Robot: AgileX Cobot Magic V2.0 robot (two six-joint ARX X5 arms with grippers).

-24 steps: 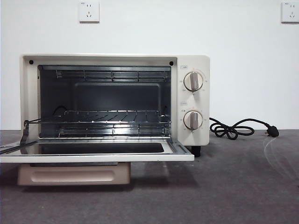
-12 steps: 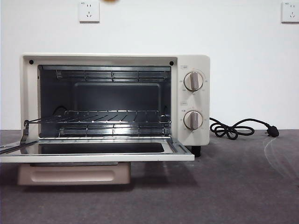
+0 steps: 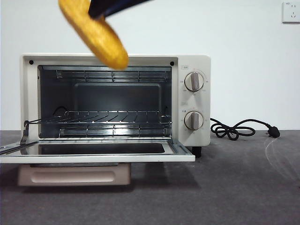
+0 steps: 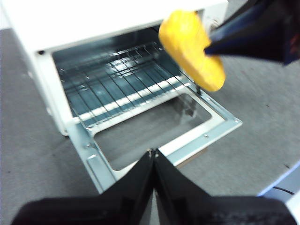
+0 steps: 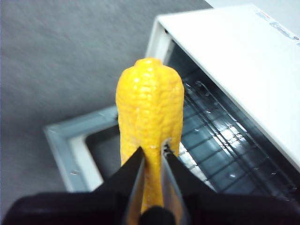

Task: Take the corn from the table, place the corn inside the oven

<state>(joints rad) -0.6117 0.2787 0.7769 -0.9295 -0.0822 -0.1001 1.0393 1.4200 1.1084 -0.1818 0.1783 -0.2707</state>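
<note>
The corn (image 3: 96, 33) — clamped in the right gripper (image 5: 152, 154) above the oven (image 3: 194, 101) mouth — is mid-carry; next, lower it through the opening onto the wire rack (image 3: 112, 117), past the dropped door (image 3: 93, 153); left gripper (image 4: 153, 157) closed, empty — 1 step remains.

Bright even light, glare on oven (image 3: 115, 101) rack, soft shadow under door, corn (image 4: 190, 49) motion-blurred

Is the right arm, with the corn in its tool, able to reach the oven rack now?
Probably yes. The oven door lies fully open, the rack is bare, and the right tool holds the corn above the opening with nothing between.
</note>
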